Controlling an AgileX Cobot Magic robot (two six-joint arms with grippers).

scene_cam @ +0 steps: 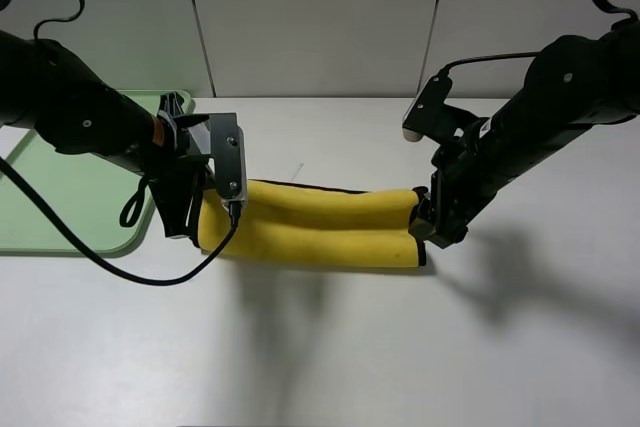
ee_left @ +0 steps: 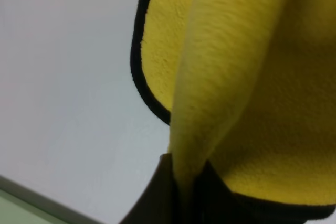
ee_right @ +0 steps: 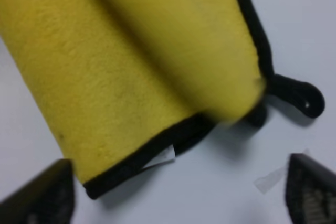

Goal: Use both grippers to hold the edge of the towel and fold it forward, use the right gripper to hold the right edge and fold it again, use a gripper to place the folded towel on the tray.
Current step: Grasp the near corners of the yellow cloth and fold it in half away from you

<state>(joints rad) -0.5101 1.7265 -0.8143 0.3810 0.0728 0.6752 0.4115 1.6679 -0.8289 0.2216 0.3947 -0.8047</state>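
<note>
Towel (scene_cam: 320,222) is seen lying doubled on the table (scene_cam: 330,357), just beside the tray (scene_cam: 60,217). Its end nearer the tray is pinched between the closed fingers (ee_left: 157,198) of the left gripper (ee_left: 185,195). At the end farther from the tray, the right gripper (scene_cam: 432,219) is spread wide, with nothing held. The forward fold looks nearly laid, so the pinched edge should be lowered flat and squared before release. A cable (scene_cam: 120,262) is draped across the tray's near edge and could be snagged.
</note>
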